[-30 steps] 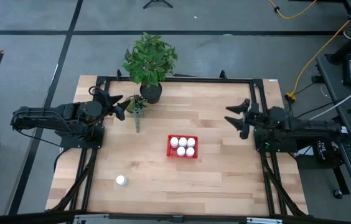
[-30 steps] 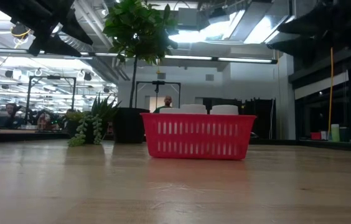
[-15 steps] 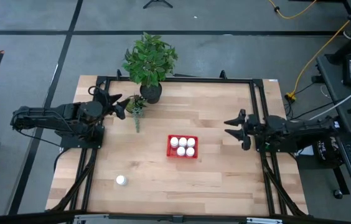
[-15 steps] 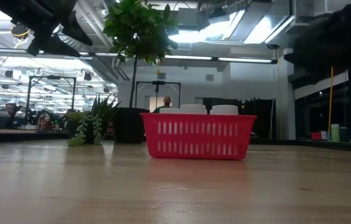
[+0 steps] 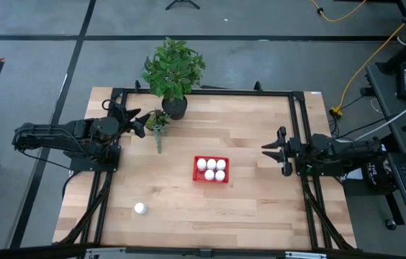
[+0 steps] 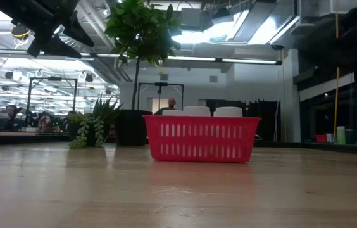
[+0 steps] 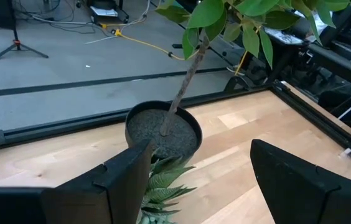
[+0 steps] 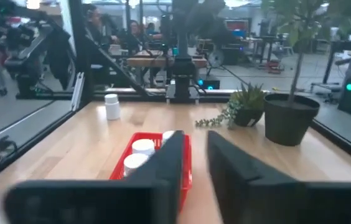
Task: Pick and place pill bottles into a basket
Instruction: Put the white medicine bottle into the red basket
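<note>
The red basket (image 5: pixel 211 170) stands on the table's middle and holds several white pill bottles (image 5: pixel 211 164); their caps (image 6: pixel 197 111) show over its rim in the low view. One more pill bottle (image 5: pixel 140 208) stands alone near the table's front left. My right gripper (image 5: pixel 264 149) hovers right of the basket, pointing at it. Its fingers (image 8: pixel 169 168) are drawn almost together, with only a narrow slit and nothing between them. My left gripper (image 5: pixel 132 119) waits open at the far left, beside the plant pot (image 7: pixel 163 127).
A tall potted plant (image 5: pixel 173 72) stands at the far edge, and a small succulent (image 5: pixel 158 126) lies beside it. A black frame (image 5: pixel 300 137) runs around the table. People sit in the room beyond the table. Bare wood lies between the basket and the lone bottle.
My right gripper has shifted a little toward the table's near edge, and its fingers have closed from a wide spread to a narrow slit, taking hold of nothing. The basket, the bottles and my left arm have kept still.
</note>
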Robot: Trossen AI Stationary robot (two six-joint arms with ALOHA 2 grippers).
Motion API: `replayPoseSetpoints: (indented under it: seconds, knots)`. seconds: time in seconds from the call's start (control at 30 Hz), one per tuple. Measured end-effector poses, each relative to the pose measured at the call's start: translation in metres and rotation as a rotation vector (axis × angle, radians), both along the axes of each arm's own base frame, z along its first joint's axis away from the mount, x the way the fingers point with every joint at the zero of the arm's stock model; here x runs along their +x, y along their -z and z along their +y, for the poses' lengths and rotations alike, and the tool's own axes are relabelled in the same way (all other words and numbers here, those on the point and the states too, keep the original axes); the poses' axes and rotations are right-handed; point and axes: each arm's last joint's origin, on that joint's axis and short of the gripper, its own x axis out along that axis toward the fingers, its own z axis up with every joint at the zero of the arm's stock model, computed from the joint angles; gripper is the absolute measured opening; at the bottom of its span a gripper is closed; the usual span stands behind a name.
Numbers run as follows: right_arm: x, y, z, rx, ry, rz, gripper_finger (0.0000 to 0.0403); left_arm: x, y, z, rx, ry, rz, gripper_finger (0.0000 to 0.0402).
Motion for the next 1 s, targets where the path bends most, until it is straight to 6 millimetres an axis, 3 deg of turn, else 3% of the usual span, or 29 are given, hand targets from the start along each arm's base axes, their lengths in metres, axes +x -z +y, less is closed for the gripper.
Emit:
replayPoseSetpoints:
  seconds: [0.1,0.27,0.63,0.77,1.0]
  knots:
    - [0.0,0.0,0.0,-0.043,-0.014,0.002,0.0015,0.0,0.0,0.0,0.0,0.0,0.0,0.0267]
    - [0.0,0.0,0.001,0.003,-0.022,0.003,0.0004,0.0,0.0,0.0,-0.005,-0.003,-0.007,0.0267]
    - [0.0,0.0,0.001,0.002,-0.022,0.003,0.0031,0.002,-0.01,0.0,-0.062,-0.005,-0.157,0.0267]
    - [0.0,0.0,0.001,0.002,-0.022,0.003,0.0032,0.0,-0.018,-0.002,-0.057,0.091,-0.157,0.0267]
    - [0.0,0.0,0.001,0.002,-0.022,0.003,0.0032,-0.009,-0.059,-0.007,0.078,0.342,-0.181,0.0267]
